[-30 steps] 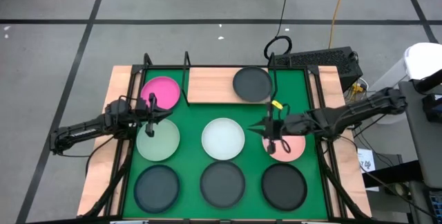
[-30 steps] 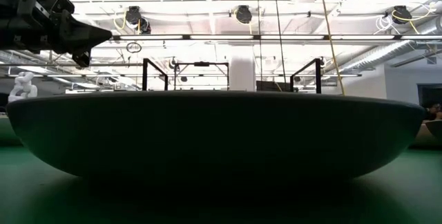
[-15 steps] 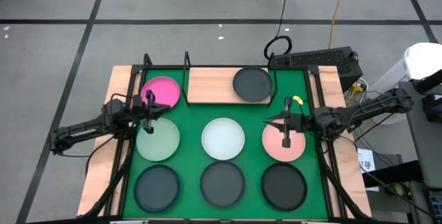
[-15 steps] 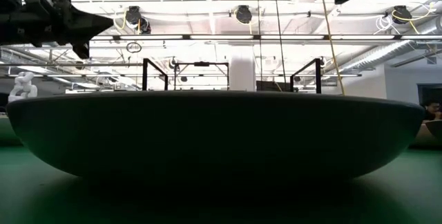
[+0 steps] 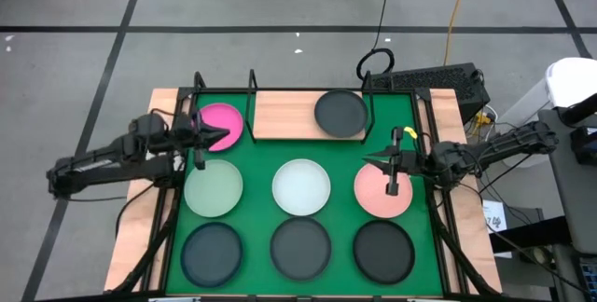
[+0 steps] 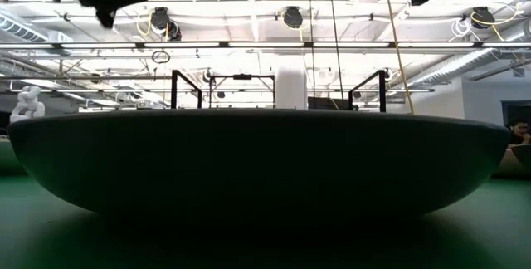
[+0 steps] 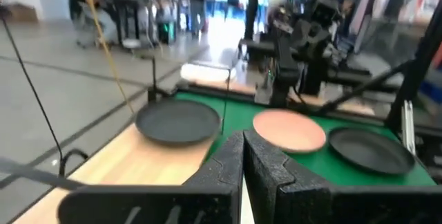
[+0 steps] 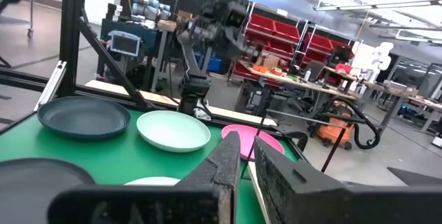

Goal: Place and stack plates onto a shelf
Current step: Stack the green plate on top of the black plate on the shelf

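Dark and two-fingered, left gripper (image 5: 224,134) raised over the near edge of the hot pink plate (image 5: 218,122), fingers pressed together, holding nothing. Right gripper (image 5: 364,163) likewise empty, hanging over the salmon plate (image 5: 383,190), fingers (image 8: 228,158) parted only by a thin slit.

Light-wood shelf (image 5: 284,116), flat and rectangular, at the far edge of the green mat (image 5: 256,167), between black upright posts. One dark grey plate (image 5: 340,114) resting on its right end, smooth, round and shallow with a low raised rim. Hot pink plate just off the shelf's left end, on the mat. On the mat: pale green plate (image 5: 214,186), white plate (image 5: 301,186) and salmon plate in a middle row; three more dark plates (image 5: 300,247) in the near row, the two rows almost touching. Matte surfaces, equal shape throughout. Low view filled by the curved underside of one dark plate.
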### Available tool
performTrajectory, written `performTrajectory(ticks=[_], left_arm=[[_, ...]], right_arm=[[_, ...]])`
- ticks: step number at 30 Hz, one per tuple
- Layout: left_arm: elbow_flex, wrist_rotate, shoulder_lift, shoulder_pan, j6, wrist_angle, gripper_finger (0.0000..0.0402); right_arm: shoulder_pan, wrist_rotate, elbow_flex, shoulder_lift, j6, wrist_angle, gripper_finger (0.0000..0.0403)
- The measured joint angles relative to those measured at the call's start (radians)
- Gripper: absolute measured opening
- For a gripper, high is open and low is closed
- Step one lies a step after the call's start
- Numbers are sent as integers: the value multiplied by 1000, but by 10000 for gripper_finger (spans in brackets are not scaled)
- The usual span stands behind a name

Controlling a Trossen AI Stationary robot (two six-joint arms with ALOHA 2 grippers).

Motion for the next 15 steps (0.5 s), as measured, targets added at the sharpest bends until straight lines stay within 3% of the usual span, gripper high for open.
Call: performTrajectory(ticks=[4,9,15], left_arm=[[185,-21,175,-50,23,-203,14],[391,-155,361,-138,-54,-589,14],[443,-202,491,-288,-269,-824,14]], right_arm=[[0,-2,0,0,0,-5,30],[0,-3,0,0,0,-21,30],[0,-3,0,0,-1,-30,30]])
